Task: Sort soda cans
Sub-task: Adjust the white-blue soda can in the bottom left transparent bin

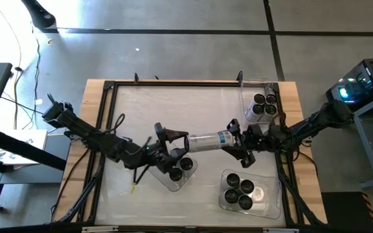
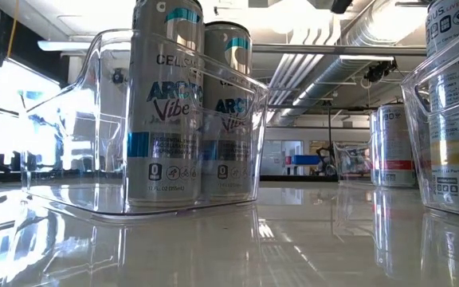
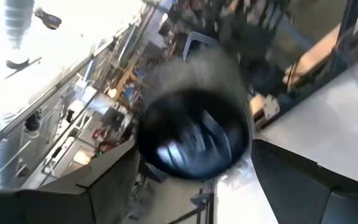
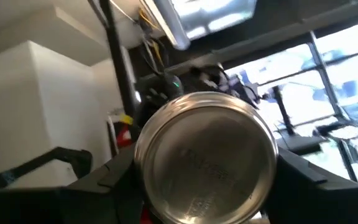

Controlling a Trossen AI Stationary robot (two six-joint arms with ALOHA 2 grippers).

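Looking down, the big pale smooth table top with its wooden edge holds three clear, shiny plastic boxes. One box sits at the far right corner, one at the near right, and one near the middle. Each keeps a group of small round silvery soda cans with dark tops standing up, so like goes with like.

Above the middle of the table, the two dark arms meet. Between them one long silvery soda can with a blue label lies sideways in the air. I think it is being passed across. The right gripper is clamped on its shiny flat bottom end. The left gripper is at its dark top end, but I cannot tell if it squeezes.
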